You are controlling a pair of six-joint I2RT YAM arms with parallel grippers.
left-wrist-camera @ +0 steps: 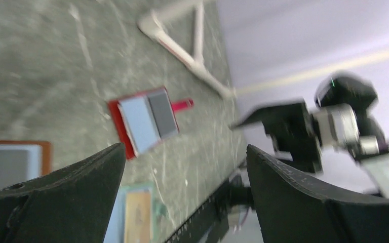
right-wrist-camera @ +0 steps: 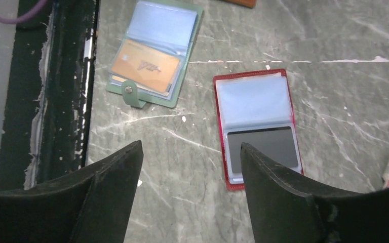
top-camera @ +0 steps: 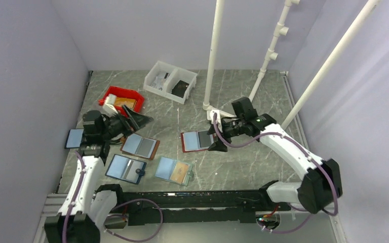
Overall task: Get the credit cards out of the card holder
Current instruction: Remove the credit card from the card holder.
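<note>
A red-edged flat folding card holder point(right-wrist-camera: 256, 126) lies open and flat about the middle of the grey marbled surface point(top-camera: 243, 167), its small pink-red tab point(left-wrist-camera: 182, 105) poking out of one short end. One half shows a dark grey card point(right-wrist-camera: 263, 147) tucked under a clear sleeve. The other half is pale blue-grey point(right-wrist-camera: 253, 101), and whether that is a card or a bare pocket I cannot tell. The right arm point(top-camera: 288, 147) reaches in over the holder's right end with its jaws spread and nothing between them. From its wrist view one finger overlaps the holder's corner, though contact cannot be made out. The left arm point(top-camera: 83, 174) is raised nearer the left edge, its jaws also spread wide and empty. Towards the near edge lies a light teal open holder point(right-wrist-camera: 154, 50) with an orange card in it. A brown open holder with a grey inside point(top-camera: 140, 147) lies left of the red one.
</note>
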